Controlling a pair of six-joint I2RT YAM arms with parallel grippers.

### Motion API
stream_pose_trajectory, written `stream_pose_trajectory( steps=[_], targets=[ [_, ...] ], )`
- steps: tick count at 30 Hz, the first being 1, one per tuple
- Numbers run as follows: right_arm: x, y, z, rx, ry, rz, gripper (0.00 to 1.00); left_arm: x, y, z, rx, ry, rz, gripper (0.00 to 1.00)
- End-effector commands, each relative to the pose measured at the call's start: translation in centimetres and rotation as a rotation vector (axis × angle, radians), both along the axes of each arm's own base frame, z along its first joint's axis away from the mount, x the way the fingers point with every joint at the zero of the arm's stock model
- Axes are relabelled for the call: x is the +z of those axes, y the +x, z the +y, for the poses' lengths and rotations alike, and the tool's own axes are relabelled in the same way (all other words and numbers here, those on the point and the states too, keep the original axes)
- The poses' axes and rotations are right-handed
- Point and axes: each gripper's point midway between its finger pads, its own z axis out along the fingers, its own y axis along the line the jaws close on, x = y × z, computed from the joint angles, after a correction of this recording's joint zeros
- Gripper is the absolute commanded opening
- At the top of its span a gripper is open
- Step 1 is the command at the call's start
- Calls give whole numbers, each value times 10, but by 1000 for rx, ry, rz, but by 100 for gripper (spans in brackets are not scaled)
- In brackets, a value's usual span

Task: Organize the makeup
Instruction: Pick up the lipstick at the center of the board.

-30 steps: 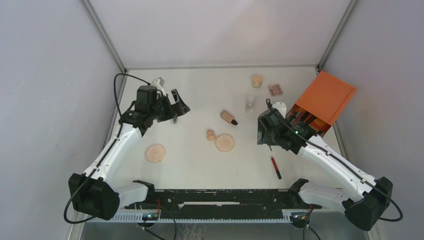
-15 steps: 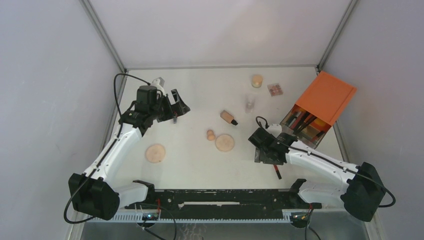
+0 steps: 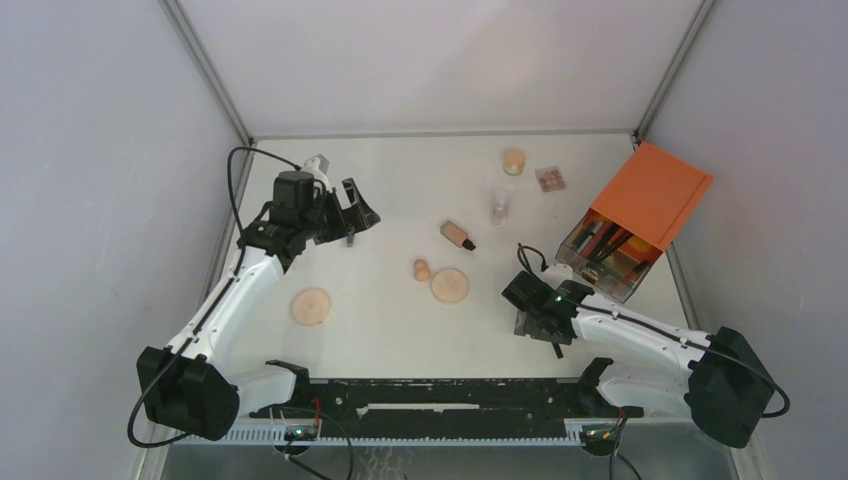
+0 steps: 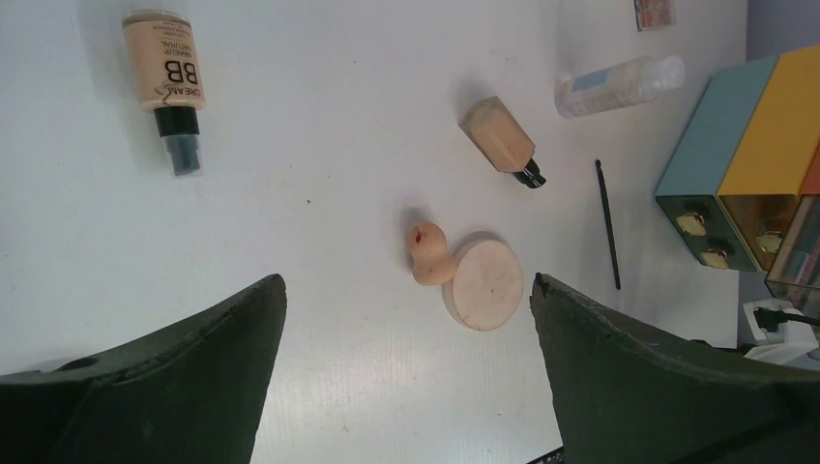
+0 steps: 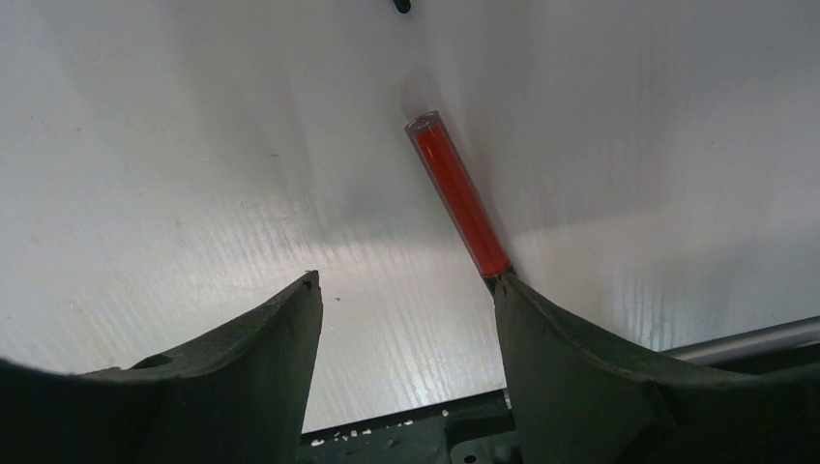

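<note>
A red pencil (image 5: 459, 198) lies on the white table, its lower end against my right gripper's right finger (image 5: 580, 367). My right gripper (image 5: 406, 278) is open and low over the table just left of the pencil; in the top view it (image 3: 530, 320) covers most of the pencil. My left gripper (image 3: 350, 215) is open and empty, held high at the left. Its wrist view shows a BB cream bottle (image 4: 164, 82), a peach bottle (image 4: 500, 138), a beige sponge (image 4: 428, 256), a tan disc (image 4: 486, 283), a clear bottle (image 4: 619, 84) and a thin black brush (image 4: 607, 222).
The orange-topped box of clear drawers (image 3: 640, 215) stands tilted at the right and holds several items. A second tan disc (image 3: 311, 305) lies front left. A tan jar (image 3: 514, 160) and a small palette (image 3: 550, 178) are at the back. The table's near edge is close to my right gripper.
My right arm has moved from beside the orange box toward the near edge and lowered next to the red pencil. The left arm has not moved.
</note>
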Motion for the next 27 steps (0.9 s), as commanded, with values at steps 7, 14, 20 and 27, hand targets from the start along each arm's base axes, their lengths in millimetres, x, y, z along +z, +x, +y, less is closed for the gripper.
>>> stream_pose_trajectory(
  steps=[7, 14, 20, 27],
  targets=[
    [4, 16, 1, -62, 23, -102, 75, 3, 3, 1, 7, -11, -31, 100],
    [7, 18, -6, -101, -1, -137, 76, 4, 3, 1, 6, -12, -35, 100],
    [2, 15, -7, -109, -34, -117, 77, 4, 2, 1, 8, -13, -37, 100],
    [-3, 11, -4, -99, -20, -86, 74, 7, 1, 3, 12, -14, -47, 100]
  ],
)
